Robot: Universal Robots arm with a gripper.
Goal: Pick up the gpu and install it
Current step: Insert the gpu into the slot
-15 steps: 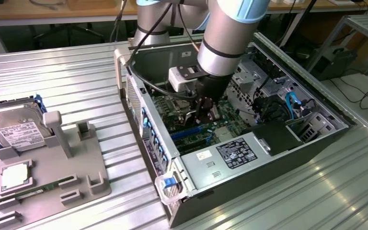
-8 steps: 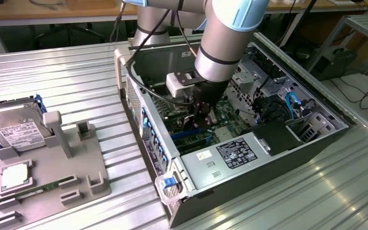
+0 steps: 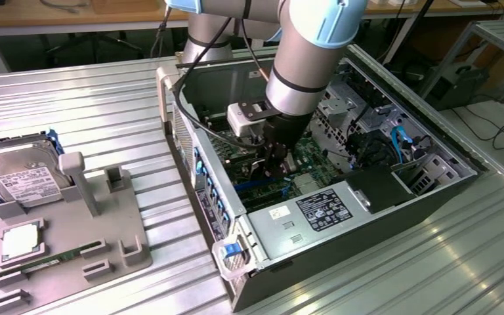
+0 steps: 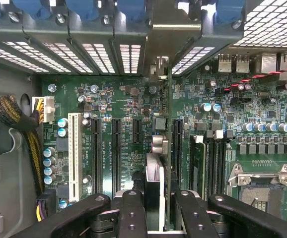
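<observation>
Wrist view: gpu (image 4: 154, 191) is held edge-on between part-closed fingers (image 4: 132, 213), bracket toward the case's rear slot wall, so its edge lines up over a motherboard (image 4: 128, 114) slot. Exterior view: gripper (image 3: 275, 164) is inside the case (image 3: 392, 216).

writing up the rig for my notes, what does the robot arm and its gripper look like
The arm is built of thick silver-grey tubes with pale blue caps at the joints and a black band near the wrist. A black cable loops down beside it. A small white and black box is mounted at the wrist. The gripper is black, and its fingers are matte black bars with small round holes.
</observation>
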